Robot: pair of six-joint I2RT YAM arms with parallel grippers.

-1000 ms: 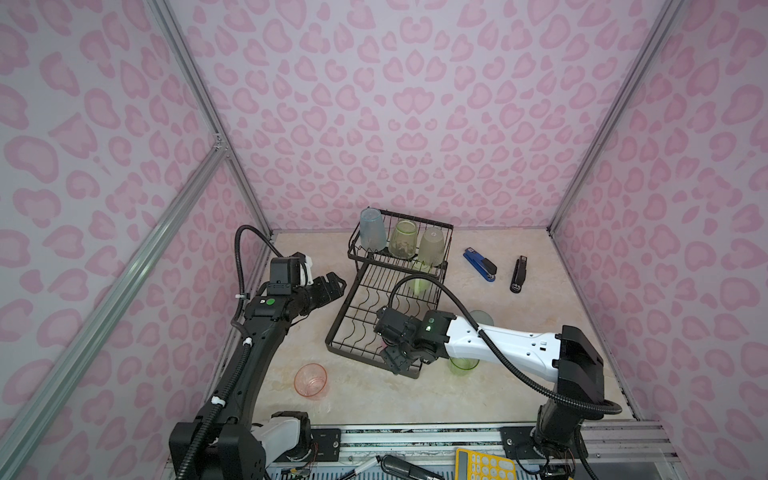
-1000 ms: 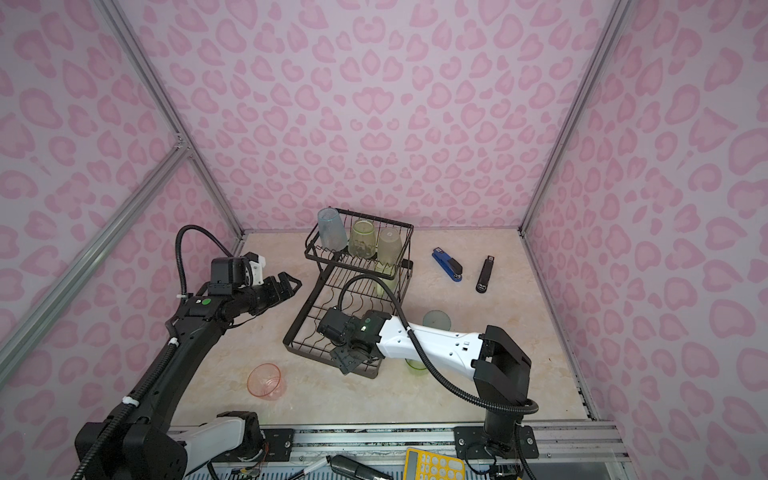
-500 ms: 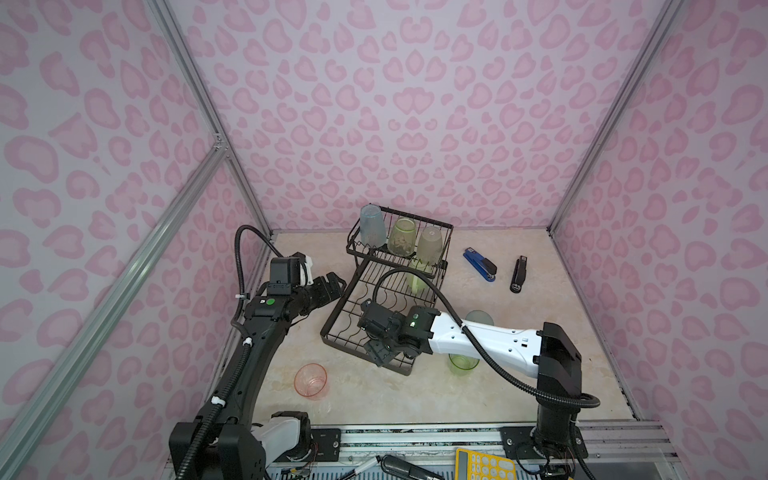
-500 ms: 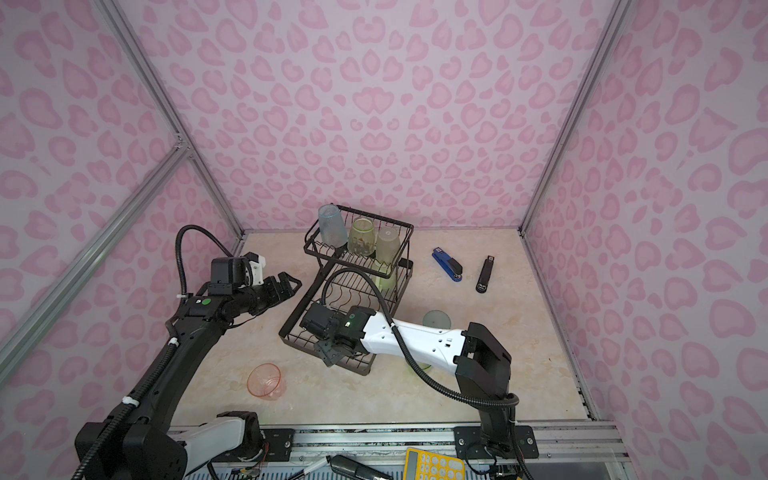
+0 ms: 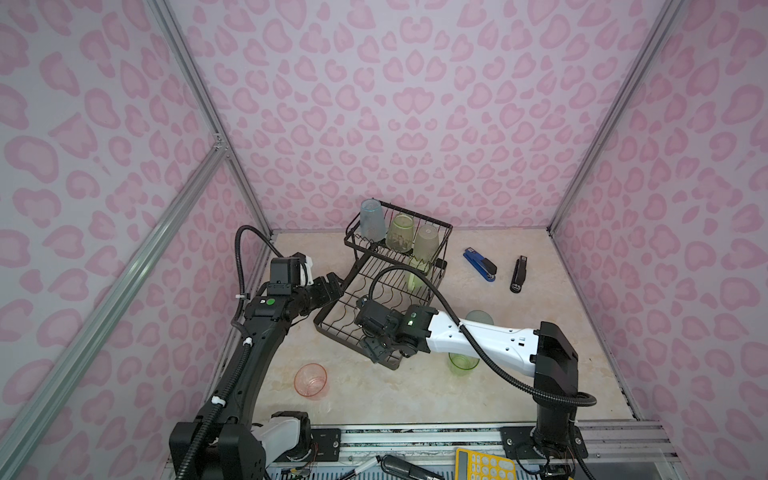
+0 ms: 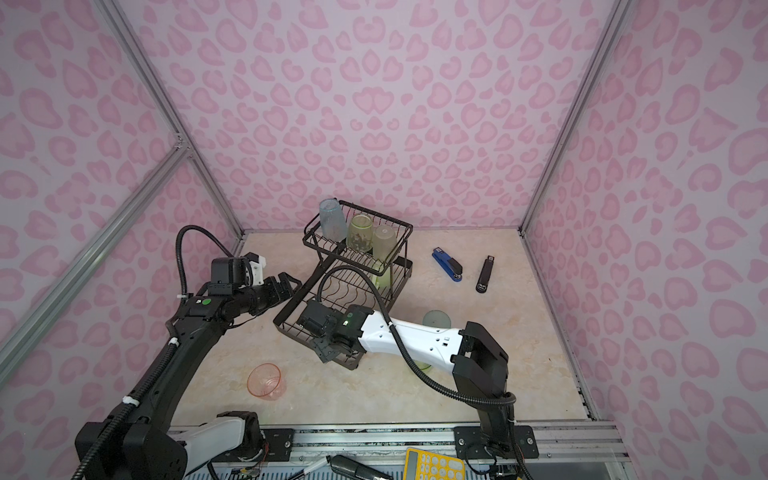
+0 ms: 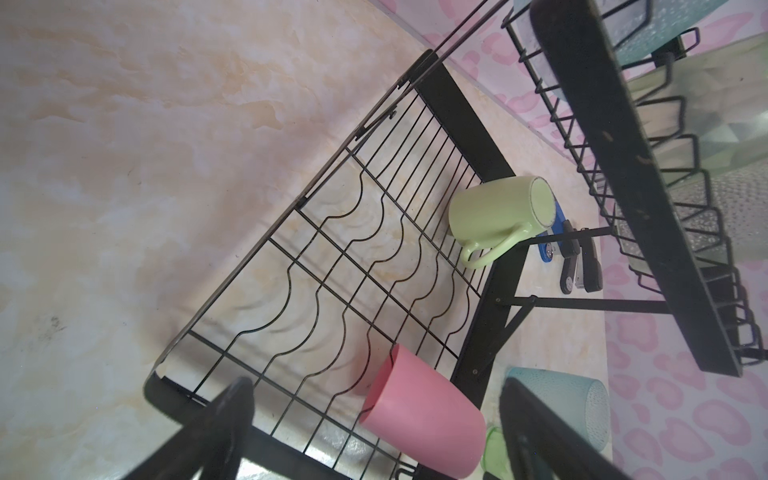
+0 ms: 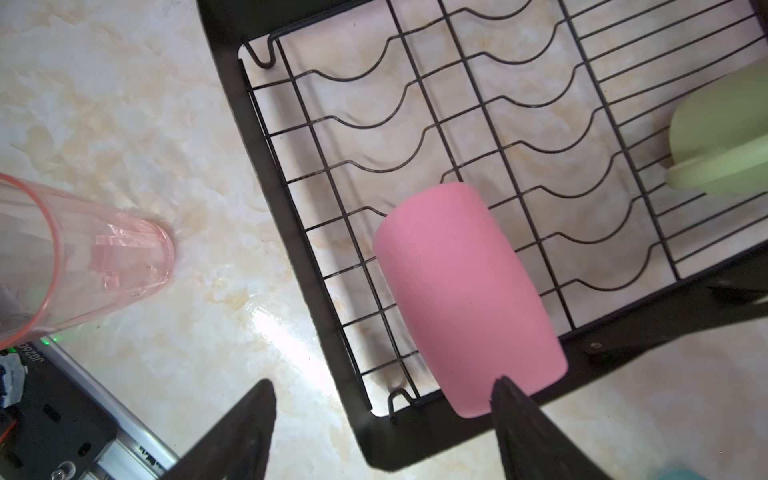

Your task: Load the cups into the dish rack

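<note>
The black wire dish rack stands mid-table. Its raised basket holds upturned blue, green and beige cups. A pale-green mug and a solid pink cup lie on their sides on the lower tray. My right gripper hovers open over the tray's near corner, one fingertip by the pink cup's end. My left gripper is open beside the rack's left rim. On the table are a clear pink cup, a green cup and an upturned bluish cup.
A blue stapler and a black stapler lie at the back right. A yellow calculator sits on the front rail. Pink patterned walls close in on three sides.
My right gripper has moved left along the rack's near end. That end of the rack looks shifted a little to the left. The left arm has stayed put.
</note>
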